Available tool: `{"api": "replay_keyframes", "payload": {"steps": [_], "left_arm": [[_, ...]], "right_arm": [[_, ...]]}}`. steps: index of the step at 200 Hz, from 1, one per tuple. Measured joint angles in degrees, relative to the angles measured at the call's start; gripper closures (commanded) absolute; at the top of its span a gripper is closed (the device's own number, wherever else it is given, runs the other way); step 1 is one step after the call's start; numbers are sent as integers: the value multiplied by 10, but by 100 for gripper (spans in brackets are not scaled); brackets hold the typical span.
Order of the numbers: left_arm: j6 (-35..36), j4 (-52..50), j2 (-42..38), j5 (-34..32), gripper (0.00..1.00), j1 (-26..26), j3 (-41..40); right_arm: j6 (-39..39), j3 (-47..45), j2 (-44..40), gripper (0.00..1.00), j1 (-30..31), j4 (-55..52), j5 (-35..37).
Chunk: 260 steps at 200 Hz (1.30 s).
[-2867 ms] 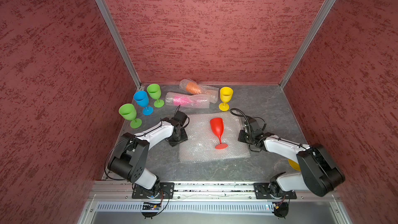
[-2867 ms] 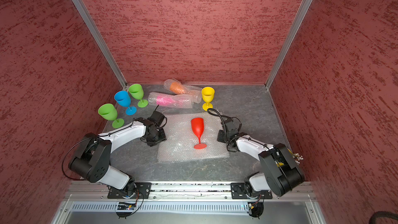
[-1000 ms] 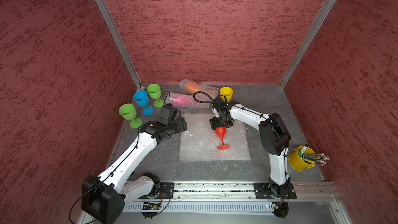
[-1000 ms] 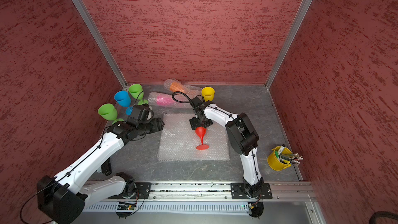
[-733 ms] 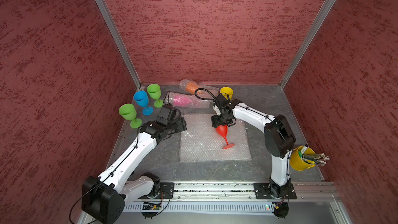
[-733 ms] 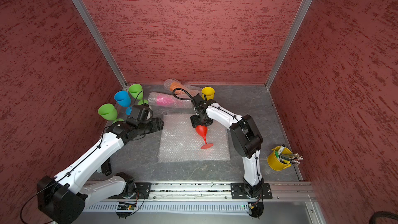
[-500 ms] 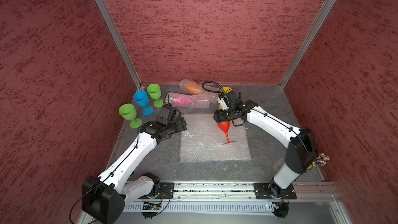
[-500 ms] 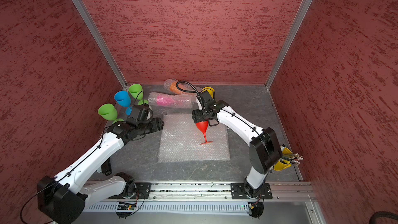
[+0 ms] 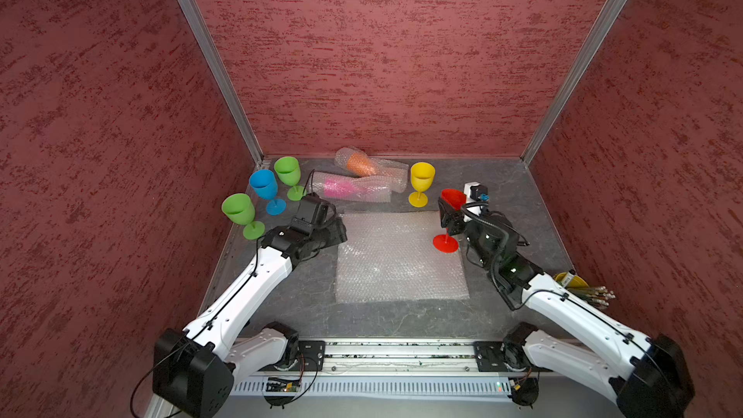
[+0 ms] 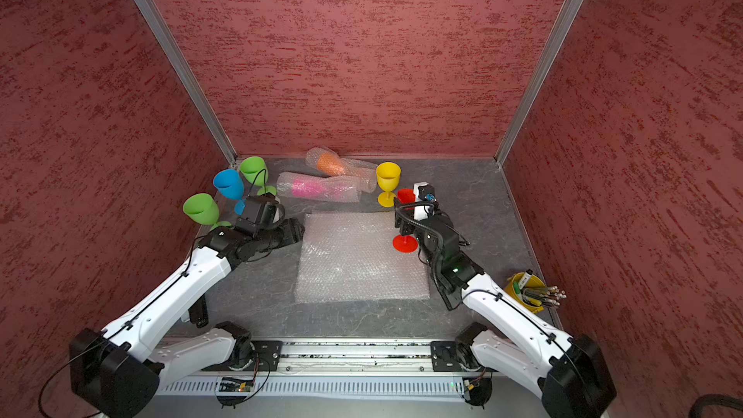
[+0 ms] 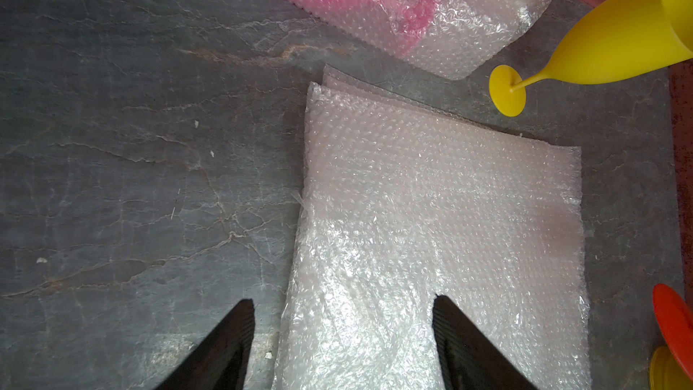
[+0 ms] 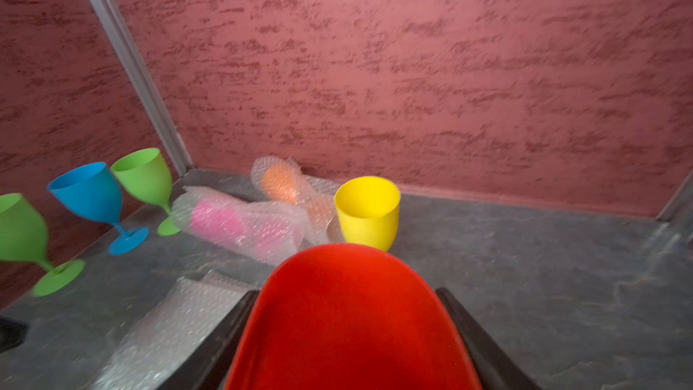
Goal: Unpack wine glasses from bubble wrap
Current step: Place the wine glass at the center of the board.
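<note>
Right wrist view: right gripper has its dark fingers against either flank of the red goblet at the bowl, so it reads as clamped on the bowl, goblet upright. In both top views the red foot sits at the edge of the flat bubble wrap sheet on the right arm's side; cannot tell whether it rests there or hangs just above. Left gripper is spread wide and empty over the opposite edge of that sheet. Yellow goblet stands just behind the red one. Pink goblet and orange goblet lie wrapped in their rolls by the back wall

Risks, as judged:
- bowl looks smooth and tapered, so a light pinch could let it slide or twist
- foot half on the sheet edge would make a wobbly landing, and a tip-over on release
- drift toward the back wall would knock the yellow goblet
- foot could snag the sheet and drag it
</note>
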Motion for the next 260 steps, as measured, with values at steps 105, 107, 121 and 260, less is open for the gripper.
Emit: {"api": "replay_keyframes", "payload": {"steps": [105, 107, 121, 260], "left_arm": [[-10, 12, 0, -2, 24, 6, -7], [-10, 12, 0, -2, 24, 6, -7], [-11, 15, 0, 0, 24, 7, -7], [-15, 23, 20, 25, 25, 10, -8]], "right_arm": [[-91, 25, 387, 27, -188, 442, -12], [-90, 28, 394, 27, -191, 447, -15], [-84, 49, 432, 26, -207, 471, -34], [-32, 194, 627, 21, -247, 571, -216]]}}
